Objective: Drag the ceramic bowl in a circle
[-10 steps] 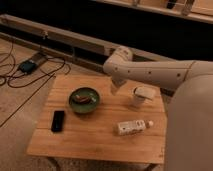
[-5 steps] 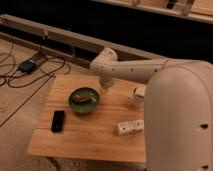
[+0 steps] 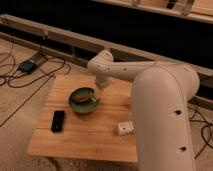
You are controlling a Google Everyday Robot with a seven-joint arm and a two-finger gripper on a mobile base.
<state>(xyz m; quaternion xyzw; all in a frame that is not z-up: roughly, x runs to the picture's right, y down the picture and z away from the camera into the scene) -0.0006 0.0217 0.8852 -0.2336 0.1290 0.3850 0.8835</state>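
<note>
Gripper (image 3: 99, 94): coming down over right rim of ceramic bowl (image 3: 82, 102); touching or still above, unclear. Jaws open or closed: cannot tell. Over the last second it swung left across the surface (image 3: 95, 142) to the bowl. Bowl unmoved, left of centre, beyond phone (image 3: 58, 121). Judgement: lowering, contact unclear, circle not begun. Arm enters from right, wrist bent down.

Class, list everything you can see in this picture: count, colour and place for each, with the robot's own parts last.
table: one, light wood, centre.
bowl: one, dark green, on the table's left half.
food piece: one, reddish-brown, inside the bowl.
phone: one, black, flat on the table, left of the bowl.
bottle: one, white, on the table, right of the bowl.
cables: several, black, on the floor at left.
arm: one, white, reaching in from the right.
end effector: one, at the bowl's right rim.
</note>
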